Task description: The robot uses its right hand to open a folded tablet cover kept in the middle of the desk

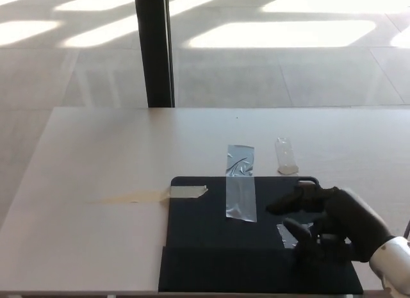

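**Right hand over the tablet cover's right side**

Lying open near the front edge of the pale desk (96, 157), roughly at mid-width: a black tablet cover (211, 240), with a lower band or flap running along its near edge. Fastened at the far edge by a strip of clear glossy tape (241, 182) running from the desk down onto the black surface. At the cover's far left corner, a beige tape piece (188, 192) bridging cover and desk, with a faint yellowish smear trailing off to the left of it. Just beyond the far right corner, apart from the cover, a small clear tape scrap (286, 156) stuck on the desk.

Entering from the lower right: the black right hand (333, 221), with a white wrist section at the picture's corner. Positioned over the right part of the cover, thumb and fingers apart and curled, pointing leftward, gripping nothing. Between the digits, a grey tape patch (289, 234) visible on the cover. Contact between the lower fingertips and the cover surface impossible to judge from this view.

Behind the desk: a dark vertical post (154, 48) standing on a tiled floor (288, 61) crossed by bright sunlit bands.

No left hand in view.
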### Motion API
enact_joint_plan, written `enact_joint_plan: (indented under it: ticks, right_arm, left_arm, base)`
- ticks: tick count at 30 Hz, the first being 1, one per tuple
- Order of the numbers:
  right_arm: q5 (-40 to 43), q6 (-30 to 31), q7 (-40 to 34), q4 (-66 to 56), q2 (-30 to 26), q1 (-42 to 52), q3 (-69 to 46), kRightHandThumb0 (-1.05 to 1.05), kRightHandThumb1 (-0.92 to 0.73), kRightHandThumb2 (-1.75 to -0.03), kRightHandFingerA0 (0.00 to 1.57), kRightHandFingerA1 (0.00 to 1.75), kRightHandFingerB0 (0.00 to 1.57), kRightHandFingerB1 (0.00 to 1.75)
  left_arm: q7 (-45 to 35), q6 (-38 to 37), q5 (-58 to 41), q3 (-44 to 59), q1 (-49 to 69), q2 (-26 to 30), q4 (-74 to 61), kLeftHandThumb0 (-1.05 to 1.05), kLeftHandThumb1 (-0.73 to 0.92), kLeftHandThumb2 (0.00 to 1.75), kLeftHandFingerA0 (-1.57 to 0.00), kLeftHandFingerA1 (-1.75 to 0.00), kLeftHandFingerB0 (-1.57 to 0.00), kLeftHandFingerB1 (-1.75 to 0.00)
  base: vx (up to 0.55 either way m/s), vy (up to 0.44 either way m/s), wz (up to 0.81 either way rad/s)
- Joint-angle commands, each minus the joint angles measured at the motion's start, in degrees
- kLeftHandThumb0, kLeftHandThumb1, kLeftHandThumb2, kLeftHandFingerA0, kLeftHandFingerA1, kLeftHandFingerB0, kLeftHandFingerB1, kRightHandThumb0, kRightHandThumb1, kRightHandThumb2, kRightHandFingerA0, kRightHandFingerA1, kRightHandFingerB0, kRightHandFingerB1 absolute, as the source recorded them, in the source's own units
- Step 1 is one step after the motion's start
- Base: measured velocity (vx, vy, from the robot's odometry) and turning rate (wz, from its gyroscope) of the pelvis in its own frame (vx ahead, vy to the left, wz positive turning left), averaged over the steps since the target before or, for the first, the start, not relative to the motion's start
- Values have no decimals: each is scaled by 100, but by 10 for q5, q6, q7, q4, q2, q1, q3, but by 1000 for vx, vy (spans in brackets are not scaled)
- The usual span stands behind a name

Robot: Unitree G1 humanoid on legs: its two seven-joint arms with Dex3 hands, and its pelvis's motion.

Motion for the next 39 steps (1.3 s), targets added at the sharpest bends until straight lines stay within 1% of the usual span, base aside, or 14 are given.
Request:
enact_joint_plan:
  ticks: [1,6,12,13,15,20,22,25,26,27,29,31,33,39]
  right_arm:
    - [175,345,30,0,91,-46,-162,-89,-92,-70,74,51,60,45]
    - [169,349,43,-3,83,-70,-154,-88,-92,-69,77,50,62,44]
    - [168,339,44,-22,94,-98,-138,-83,-92,-71,73,48,58,42]
    - [166,306,30,-8,105,-112,-134,-77,-92,-71,72,52,59,45]
    - [154,279,14,3,113,-125,-126,-77,-92,-71,72,52,58,46]
    - [131,259,-1,38,114,-141,-108,-78,-92,-68,73,53,61,47]
    - [113,216,-1,66,99,-126,-84,-77,-92,-71,70,53,58,49]
    - [116,210,-6,75,91,-123,-76,-77,-92,-71,70,53,58,49]
    - [104,199,-13,58,92,-68,-55,-78,-92,-68,78,57,64,49]
    - [107,199,-15,59,90,-69,-53,-78,-92,-68,78,57,64,49]
    - [125,181,2,21,80,-13,-49,-78,-92,-70,74,55,61,50]
    - [129,183,0,-9,78,25,-47,-77,-92,-70,78,56,65,50]
    - [136,183,-1,-36,74,63,-47,-77,-92,-70,75,54,64,49]
    - [148,178,0,-65,50,116,-48,-77,-92,-71,78,56,65,50]
  left_arm:
    - [-5,16,-15,-2,-13,24,1,-84,90,66,-74,-73,-55,-63]
    - [-6,17,-17,0,-18,23,2,-81,92,66,-74,-75,-55,-64]
    - [-7,13,-15,-2,-14,21,4,-83,91,66,-72,-73,-55,-64]
    - [-7,13,-14,-3,-13,20,3,-83,91,66,-75,-74,-55,-64]
    - [-3,14,-15,-2,-16,19,2,-83,91,66,-76,-75,-57,-65]
    - [-3,16,-12,-6,-17,20,3,-82,91,66,-75,-74,-56,-63]
    - [-5,12,-12,-8,-16,17,4,-83,91,66,-74,-72,-56,-62]
    - [-5,12,-13,-9,-17,18,5,-83,91,66,-74,-72,-56,-62]
    - [-6,21,-16,-8,-25,23,3,-82,91,66,-73,-74,-55,-63]
    - [-6,21,-17,-8,-26,24,3,-82,91,66,-73,-74,-55,-63]
    - [-1,26,-17,-7,-30,26,3,-80,91,67,-70,-72,-55,-62]
    - [-3,22,-18,-7,-29,27,3,-80,91,67,-69,-72,-54,-62]
    - [-4,19,-20,-7,-27,25,4,-80,91,67,-70,-72,-55,-62]
    - [0,20,-27,-8,-27,26,4,-84,90,66,-72,-74,-56,-65]
  base:
    - [0,0,0]
    - [0,0,0]
    - [0,0,0]
    - [0,0,0]
    - [0,0,0]
    - [0,0,0]
    - [0,0,0]
    - [0,0,0]
    - [0,0,0]
    - [-9,-8,8]
    - [0,0,0]
    - [0,0,0]
    - [0,0,0]
    - [0,0,0]
